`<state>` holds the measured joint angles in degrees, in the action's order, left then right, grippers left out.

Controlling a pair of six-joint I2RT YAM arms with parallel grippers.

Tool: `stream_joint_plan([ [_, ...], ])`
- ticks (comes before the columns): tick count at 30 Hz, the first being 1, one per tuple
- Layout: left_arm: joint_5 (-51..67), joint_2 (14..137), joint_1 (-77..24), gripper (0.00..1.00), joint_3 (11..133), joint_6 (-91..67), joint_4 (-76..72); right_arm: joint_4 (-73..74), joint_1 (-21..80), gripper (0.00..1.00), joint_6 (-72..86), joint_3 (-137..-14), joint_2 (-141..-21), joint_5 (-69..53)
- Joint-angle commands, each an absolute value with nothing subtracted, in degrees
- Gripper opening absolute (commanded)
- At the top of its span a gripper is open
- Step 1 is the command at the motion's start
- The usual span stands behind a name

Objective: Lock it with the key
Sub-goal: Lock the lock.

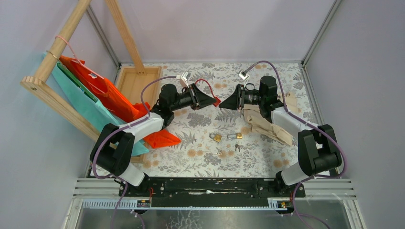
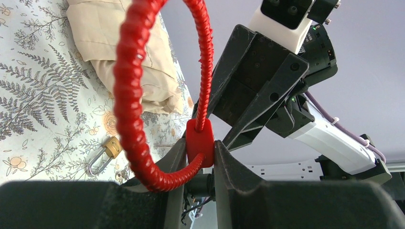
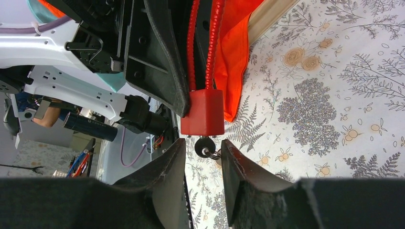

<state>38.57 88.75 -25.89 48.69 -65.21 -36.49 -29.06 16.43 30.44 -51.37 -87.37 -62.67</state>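
Nearest the arm bases, the brass padlocks (image 1: 217, 138) and loose keys (image 1: 237, 147) lie on the patterned table (image 1: 191, 143), apart from the work. Anything you drop would land among them and be awkward to pick out.

Further in, your right gripper (image 3: 203, 148) is narrowly parted. The dark head of the key (image 3: 206, 144) sits between its fingertips with a sliver of gap on each side, so I judge it is not pinched. The key seems seated in the bottom of the lock (image 3: 203, 112). If you close off-centre, one finger could push the head sideways, lever the key in its slot, or drag it out as you turn.

Just beyond, your left gripper (image 2: 199, 152) is clamped on the small red lock body, held up off the table. That grip covers little surface, so a turn of the key may spin the body between the fingers instead of working the mechanism. The two grippers are almost nose to nose, so any overshoot means a knock.

Farthest, the cable (image 2: 129, 95) loops up and back to the body. You cannot tell whether its free end is fully home. If it isn't, nothing will latch.
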Motion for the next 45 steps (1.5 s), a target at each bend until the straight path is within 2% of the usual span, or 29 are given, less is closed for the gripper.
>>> stream_joint_plan([
  [1, 39.21, 87.27, -26.20, 0.00, 49.32, -64.86, -39.90, -32.61, 16.17, 0.39, 31.15, -53.28, -87.23, -64.52],
  [13, 39.27, 87.27, -26.25, 0.00, 49.30, -64.95, -40.12, -30.40, 16.76, 0.30, 28.25, -53.13, -86.62, -64.13],
  [30, 39.26, 87.29, -26.41, 0.00, 49.22, -65.13, -40.43, -29.27, 17.16, 0.30, 27.51, -53.42, -87.18, -64.02],
  [37, 38.28, 87.28, -26.30, 0.00, 49.34, -65.55, -38.61, -26.68, 17.58, 0.18, 24.18, -53.88, -86.47, -63.26],
  [45, 36.39, 87.55, -26.41, 0.00, 50.55, -65.35, -33.27, -17.11, 18.34, 0.08, 14.36, -55.27, -83.85, -57.75],
])
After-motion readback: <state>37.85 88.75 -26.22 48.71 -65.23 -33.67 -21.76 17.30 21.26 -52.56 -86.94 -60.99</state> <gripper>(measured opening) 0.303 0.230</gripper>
